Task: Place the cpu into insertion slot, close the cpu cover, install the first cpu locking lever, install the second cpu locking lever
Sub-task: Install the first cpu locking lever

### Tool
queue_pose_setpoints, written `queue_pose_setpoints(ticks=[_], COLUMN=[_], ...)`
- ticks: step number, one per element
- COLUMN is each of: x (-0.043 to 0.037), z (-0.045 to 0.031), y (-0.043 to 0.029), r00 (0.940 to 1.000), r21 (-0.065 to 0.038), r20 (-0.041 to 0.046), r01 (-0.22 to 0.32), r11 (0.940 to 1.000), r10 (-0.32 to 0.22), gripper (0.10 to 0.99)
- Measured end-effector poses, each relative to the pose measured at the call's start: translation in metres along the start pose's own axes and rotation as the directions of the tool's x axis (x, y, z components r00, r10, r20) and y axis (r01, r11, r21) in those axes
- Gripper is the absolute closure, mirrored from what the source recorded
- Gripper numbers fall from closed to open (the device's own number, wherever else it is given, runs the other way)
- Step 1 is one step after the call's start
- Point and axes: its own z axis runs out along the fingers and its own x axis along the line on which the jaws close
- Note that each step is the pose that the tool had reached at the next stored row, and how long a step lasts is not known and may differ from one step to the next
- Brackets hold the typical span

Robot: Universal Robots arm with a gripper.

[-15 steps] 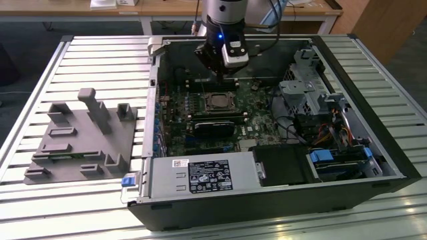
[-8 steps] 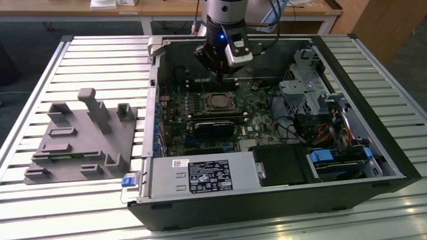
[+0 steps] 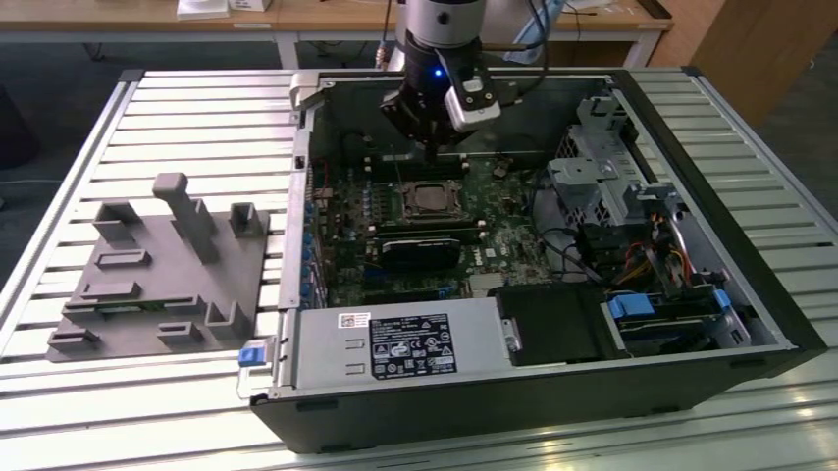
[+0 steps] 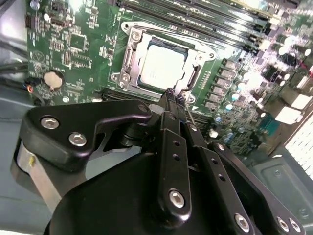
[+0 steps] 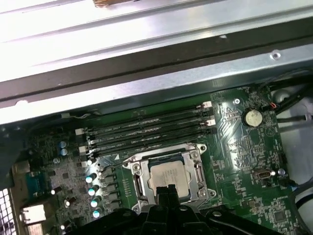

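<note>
The cpu (image 4: 164, 66) (image 5: 168, 175) lies flat in the insertion slot (image 4: 126, 30) on the green board, its pale metal top facing up. The silvery cpu cover (image 4: 128, 55) (image 5: 199, 169) lies down around it as a frame. In the exterior view my gripper (image 3: 439, 147) hangs inside the open computer case, just behind the cpu (image 3: 427, 199). Its black fingertips (image 4: 172, 94) (image 5: 166, 189) are shut together with nothing between them, close above the socket. I cannot make out how the locking levers stand.
Several memory slots (image 5: 146, 132) run beside the socket. A long black card (image 3: 426, 250) lies in front of it. A drive cage (image 3: 602, 177) and cables fill the exterior view's right; a power supply (image 3: 392, 343) sits at the front. A grey fixture (image 3: 157, 265) stands outside the case.
</note>
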Motion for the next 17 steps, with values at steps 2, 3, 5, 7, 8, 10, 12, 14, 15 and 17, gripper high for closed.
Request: queue_pose_setpoints(ticks=[2,3,5,7,8,10,12,14,15,17], x=[0.0000,0.0000,0.0000,0.0000,0.0000,0.0002,0.0014,0.0036,0.0053,0.0089], z=[0.0002,0.0003,0.0004,0.0004,0.0004,0.0004,0.0005,0.0005,0.0004,0.0005], y=[0.0000,0.0000,0.0000,0.0000,0.0000,-0.0001,-0.0003,-0.0008,-0.0012,-0.0019], r00=[0.9993,0.9985,0.9959,0.9938,0.9936,0.9935,0.9934,0.9933,0.9933,0.9933], r21=[0.000,0.000,0.000,0.000,0.000,0.000,0.000,-0.001,-0.001,-0.001], r20=[-0.0014,-0.0021,-0.0036,-0.0043,-0.0044,-0.0043,-0.0030,-0.0015,-0.0009,0.0000], r01=[0.037,0.055,0.091,0.111,0.113,0.114,0.115,0.115,0.115,0.115], r11=[0.9993,0.9985,0.9959,0.9938,0.9936,0.9935,0.9934,0.9933,0.9933,0.9933], r10=[-0.037,-0.055,-0.090,-0.111,-0.113,-0.114,-0.115,-0.115,-0.115,-0.115], gripper=[0.980,0.980,0.980,0.980,0.980,0.980,0.980,0.980,0.980,0.980])
